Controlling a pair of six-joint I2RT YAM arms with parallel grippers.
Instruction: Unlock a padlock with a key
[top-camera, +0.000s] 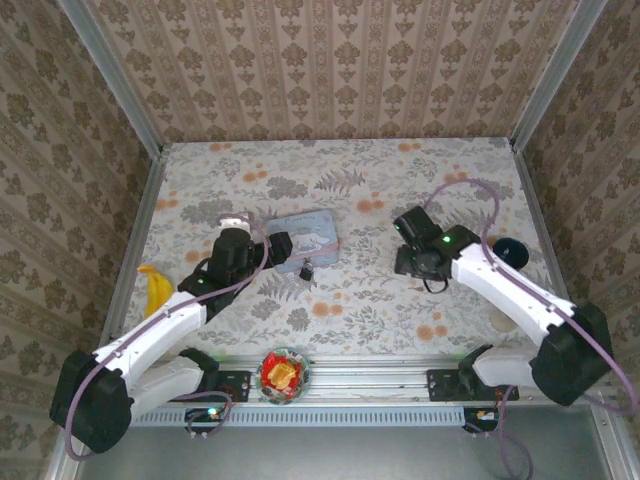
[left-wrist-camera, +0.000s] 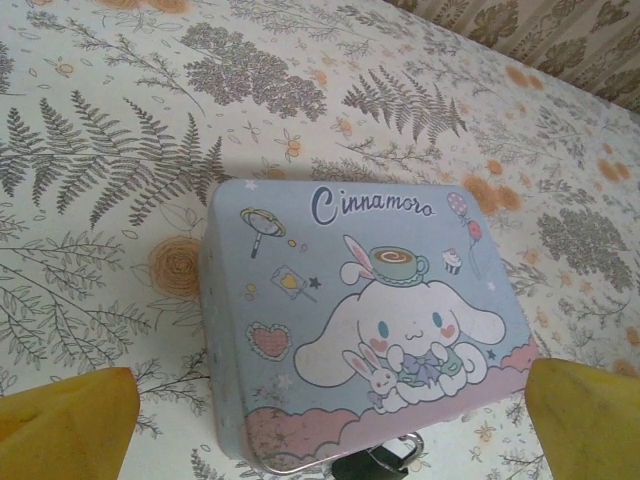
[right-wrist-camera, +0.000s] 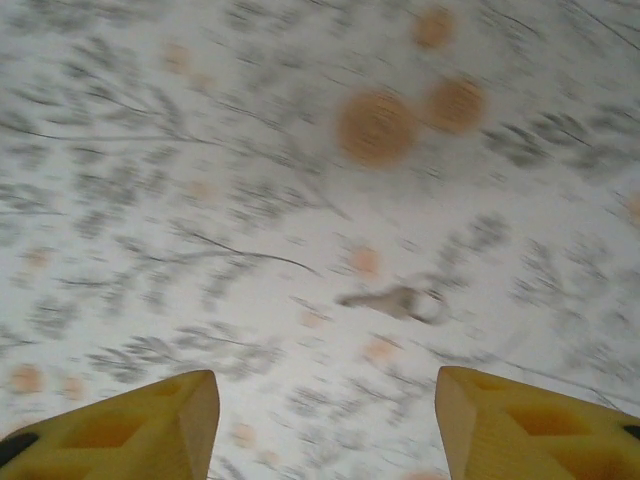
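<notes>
Top external: dark squarish padlock (top-camera: 306, 270), silvery loop, just beside near edge of rectangular pale-blue tin (top-camera: 320, 232). Left tool (left-wrist-camera: 327, 418) spread wide above tin. Right tool (right-wrist-camera: 330, 430) spread, well right of tin, over blurred flat key (right-wrist-camera: 395, 300).

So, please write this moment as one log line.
left hand: open, by tin | padlock: beside tin, not held | right hand: open, empty | key: lying on table

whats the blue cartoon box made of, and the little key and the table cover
Pale blue rectangular cartoon box: probably thin printed metal, satin finish; rounded corners and a rolled rim along its lower edge. Small silvery key: likely bare metal, grey and slightly shiny, though blurred. Floral table cover: matte printed cloth or vinyl; cannot tell which.
</notes>
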